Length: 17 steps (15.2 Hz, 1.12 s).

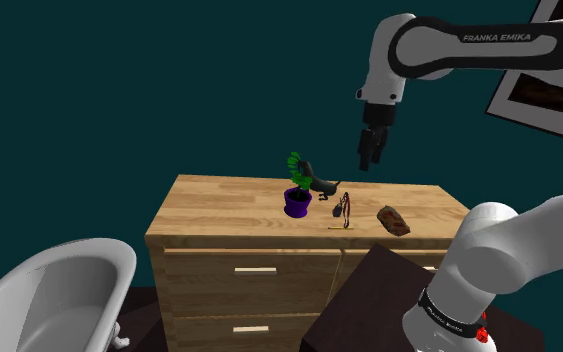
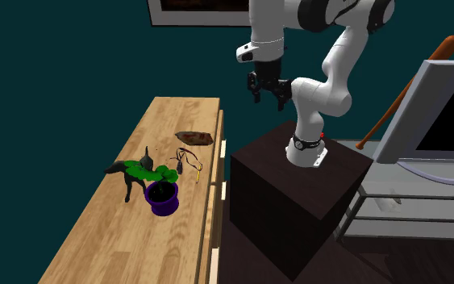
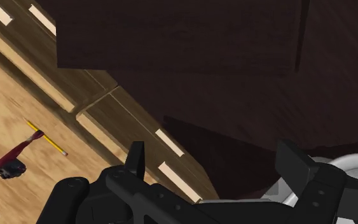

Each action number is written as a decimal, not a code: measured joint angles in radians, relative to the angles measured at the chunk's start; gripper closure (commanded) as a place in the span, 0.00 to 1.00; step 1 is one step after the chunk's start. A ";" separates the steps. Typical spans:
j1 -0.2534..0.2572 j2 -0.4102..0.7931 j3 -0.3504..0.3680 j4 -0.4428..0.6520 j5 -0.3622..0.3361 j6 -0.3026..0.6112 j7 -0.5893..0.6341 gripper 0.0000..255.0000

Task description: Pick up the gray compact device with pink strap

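A white robot arm hung in front of a wooden dresser point(image 1: 219, 215) against a dark teal wall. Its black gripper point(image 1: 371, 150) was higher than the dresser top but out in front of it, with the fingers wide apart and nothing between them.

The small gray device point(image 2: 186, 157) with its pinkish-red strap point(image 3: 28, 143) lay close to the dresser top's front edge, in the half nearer the robot's dark stand point(image 2: 297, 194). A yellow pencil point(image 3: 47, 139) lay just beside the strap, seemingly touching it. A brown lump point(image 1: 393, 219) sat farther toward the stand-side end. On the other side stood a purple pot point(image 1: 298, 202) with a green plant, and a dark animal figure point(image 2: 132, 173).

In the wrist view the device sat well off to one side of the gripper point(image 3: 215, 159), not between the fingers. A straight descent would probably miss it. The device looked small and low, so the fingers might close on the loose strap alone and leave the body dangling. A finger could also catch the pencil. A sideways nudge could push either one over the nearby front edge.
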 measured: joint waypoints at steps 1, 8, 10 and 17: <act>-0.004 0.014 -0.017 -0.011 -0.013 0.022 -0.024 0.00; -0.033 0.165 -0.150 -0.034 -0.101 0.180 -0.210 0.00; -0.036 0.222 -0.183 -0.029 -0.115 0.227 -0.258 0.00; -0.049 0.466 -0.307 0.045 -0.131 0.383 -0.453 0.00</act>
